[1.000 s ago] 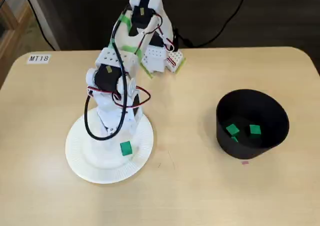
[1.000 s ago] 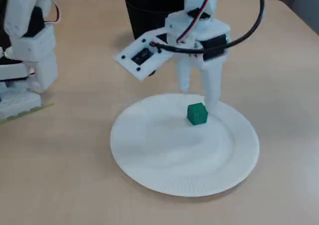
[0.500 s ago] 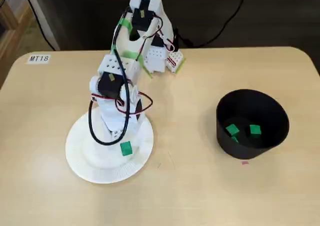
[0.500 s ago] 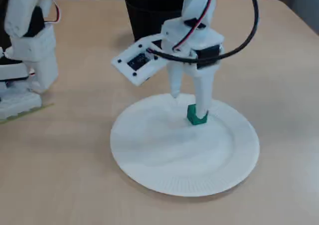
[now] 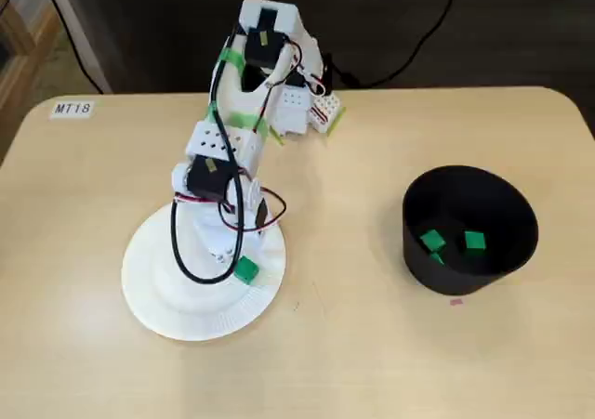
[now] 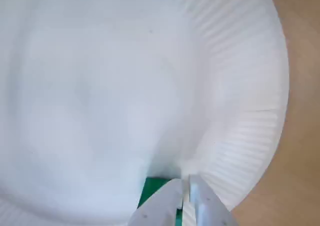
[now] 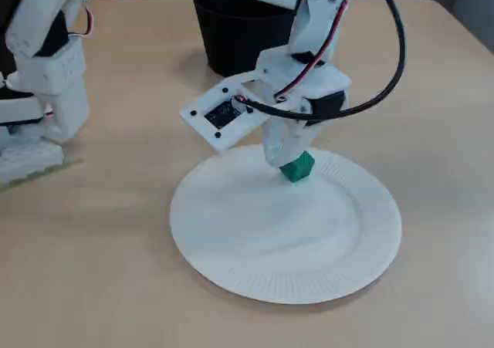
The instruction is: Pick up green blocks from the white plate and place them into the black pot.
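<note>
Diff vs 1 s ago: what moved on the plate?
The gripper came down and closed beside the green block, which now sits tilted and shifted toward the rim. The white plate, black pot and the blocks inside it are unchanged.

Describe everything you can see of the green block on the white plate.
The green block is a small, matte, plain-coloured cube. It sits tilted near the plate's ribbed rim, right beside the tips of the nearly closed claw. It is not gripped.
</note>
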Controlling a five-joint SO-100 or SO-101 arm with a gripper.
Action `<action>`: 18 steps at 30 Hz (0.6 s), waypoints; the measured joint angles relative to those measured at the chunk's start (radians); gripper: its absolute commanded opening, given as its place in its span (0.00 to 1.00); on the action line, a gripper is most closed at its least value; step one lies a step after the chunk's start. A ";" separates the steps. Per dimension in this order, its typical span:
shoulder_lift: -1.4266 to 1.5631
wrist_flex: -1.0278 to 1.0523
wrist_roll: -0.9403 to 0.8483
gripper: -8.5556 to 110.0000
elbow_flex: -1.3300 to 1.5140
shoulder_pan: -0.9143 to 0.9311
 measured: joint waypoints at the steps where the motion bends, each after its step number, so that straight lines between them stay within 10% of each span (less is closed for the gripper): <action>1: -0.008 0.000 -0.005 0.05 -0.018 0.000; 18: -0.023 0.000 -0.161 0.30 -0.083 0.044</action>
